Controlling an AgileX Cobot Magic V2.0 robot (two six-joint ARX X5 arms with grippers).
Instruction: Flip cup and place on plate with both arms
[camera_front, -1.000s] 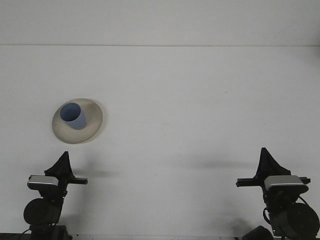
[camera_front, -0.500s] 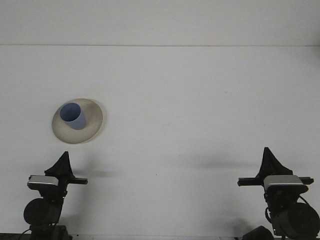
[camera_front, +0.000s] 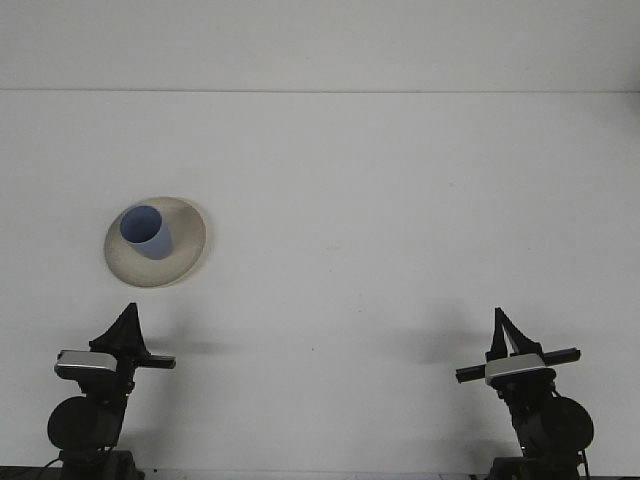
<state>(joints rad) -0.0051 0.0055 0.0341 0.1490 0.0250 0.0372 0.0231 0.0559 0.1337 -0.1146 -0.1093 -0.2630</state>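
A blue cup (camera_front: 147, 232) stands upright, mouth up, on a round cream-coloured plate (camera_front: 185, 250) that lies on the left half of the white bench (camera_front: 380, 220). The cup sits toward the left side of the plate rather than at its centre, and its open rim is turned toward the camera, so the inside wall shows. The plate rests flat on the bench surface with a soft shadow under its near edge. The left hand (camera_front: 124, 328) is at the bottom left of the front view, nearer the camera than the plate and well apart from it, touching neither plate nor cup; it shows as a dark pointed shape above a grey block with a short black bar reaching to the right. The right hand (camera_front: 502, 333) is at the bottom right, well away from the plate and cup, above bare bench; its grey block and black crossbar are tilted, the right end of the bar higher than the left. The left hand is seen from behind as a single dark wedge, so I cannot tell whether its fingers are apart or together; the right hand's two finger tips are slightly apart, and nothing is visibly held in either one. A faint shadow lies on the bench just beyond each hand. The far edge of the bench runs straight across the top of the view.
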